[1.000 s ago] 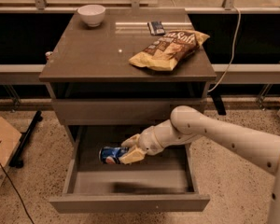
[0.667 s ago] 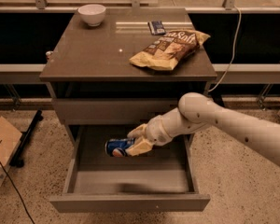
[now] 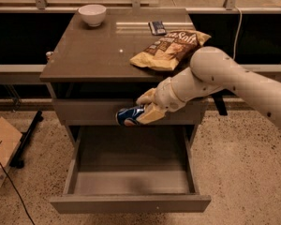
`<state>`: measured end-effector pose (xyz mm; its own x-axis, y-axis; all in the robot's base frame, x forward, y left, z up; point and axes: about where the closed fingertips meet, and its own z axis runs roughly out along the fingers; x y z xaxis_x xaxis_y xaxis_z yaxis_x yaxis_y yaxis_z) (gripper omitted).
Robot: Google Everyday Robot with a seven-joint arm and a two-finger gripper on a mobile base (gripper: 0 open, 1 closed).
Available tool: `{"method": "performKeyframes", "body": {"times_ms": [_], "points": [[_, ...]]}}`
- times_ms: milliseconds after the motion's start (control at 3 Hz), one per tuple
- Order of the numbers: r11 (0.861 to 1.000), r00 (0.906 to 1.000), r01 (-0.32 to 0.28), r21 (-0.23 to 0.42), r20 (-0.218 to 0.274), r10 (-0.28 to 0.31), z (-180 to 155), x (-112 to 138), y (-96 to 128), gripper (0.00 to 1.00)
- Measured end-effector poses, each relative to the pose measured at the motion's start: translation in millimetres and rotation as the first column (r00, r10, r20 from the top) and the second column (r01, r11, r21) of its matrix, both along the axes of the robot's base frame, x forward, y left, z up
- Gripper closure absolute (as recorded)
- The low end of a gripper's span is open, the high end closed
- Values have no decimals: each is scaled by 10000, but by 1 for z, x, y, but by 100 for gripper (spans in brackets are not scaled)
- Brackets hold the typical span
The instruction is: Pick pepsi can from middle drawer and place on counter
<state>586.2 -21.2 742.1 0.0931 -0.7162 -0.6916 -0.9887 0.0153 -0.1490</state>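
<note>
My gripper (image 3: 144,108) is shut on the blue pepsi can (image 3: 130,116) and holds it on its side in the air. The can hangs above the open middle drawer (image 3: 131,182), level with the closed drawer front just under the counter's (image 3: 91,55) front edge. The drawer is pulled out towards me and its grey floor is bare. My white arm reaches in from the right.
On the counter lie a tan chip bag (image 3: 171,48) at the front right, a white bowl (image 3: 92,14) at the back left and a flat dark-blue packet (image 3: 157,27) at the back. A cardboard box (image 3: 2,149) stands on the floor at left.
My gripper has lifted the pepsi can up out of the drawer to just below the counter edge and a little to the right.
</note>
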Motion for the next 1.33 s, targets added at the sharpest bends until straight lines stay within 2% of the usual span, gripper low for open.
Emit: {"method": "performKeyframes", "body": {"times_ms": [333,667,1000,1333], "points": [[9971,9925,-55,-762,1214,147,67,29,-10,100],[9882,9713,-99,-1531,2332,459,164,46,-5,100],[9783,9605,-313,-2048,2645,861,232,52,7,100],[9751,9542,-573,-2140,2756,1166,257,48,12,100]]}}
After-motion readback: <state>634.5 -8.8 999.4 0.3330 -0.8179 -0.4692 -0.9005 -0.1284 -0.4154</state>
